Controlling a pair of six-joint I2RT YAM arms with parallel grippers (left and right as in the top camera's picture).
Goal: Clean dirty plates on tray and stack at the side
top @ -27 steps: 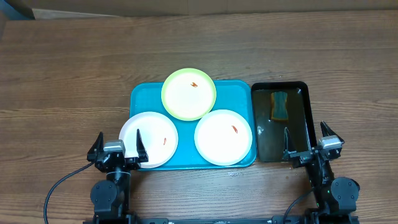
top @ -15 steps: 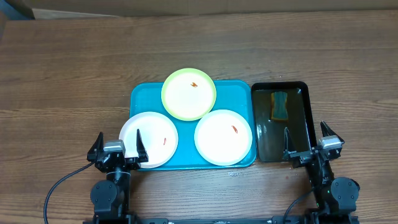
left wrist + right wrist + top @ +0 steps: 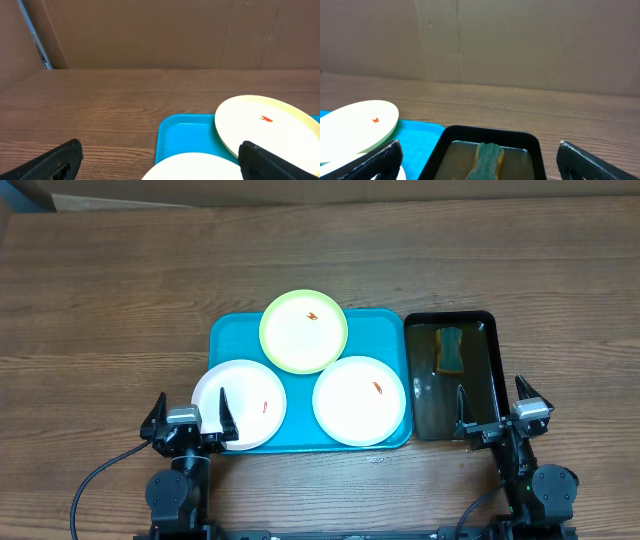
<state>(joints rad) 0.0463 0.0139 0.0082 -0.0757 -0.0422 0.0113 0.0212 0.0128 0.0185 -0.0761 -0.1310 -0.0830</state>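
At the far left: left gripper [image 3: 190,406], fingers spread wide, holding nothing. Right in front of it, the nearest white plate [image 3: 245,402], hanging off the near-left corner of the turquoise tray [image 3: 232,340], rim just about under the inner finger. Further back, the yellow-green plate [image 3: 303,330], poking over the tray's far rim. Then the second white plate [image 3: 359,400] on the tray's right half. Red-orange smear on all three.

Next over, the black tray [image 3: 490,320], with the sponge [image 3: 450,348] in murky liquid, long axis pointing straight away from the right gripper [image 3: 492,396]. Also wide open and empty.

So probably sponge first, and a right-arm job, with the left closest to that first plate.

From overhead, all three smears. From the left wrist, only the yellow-green plate's. From the right wrist, the sponge sticking up out of the liquid, dead ahead.
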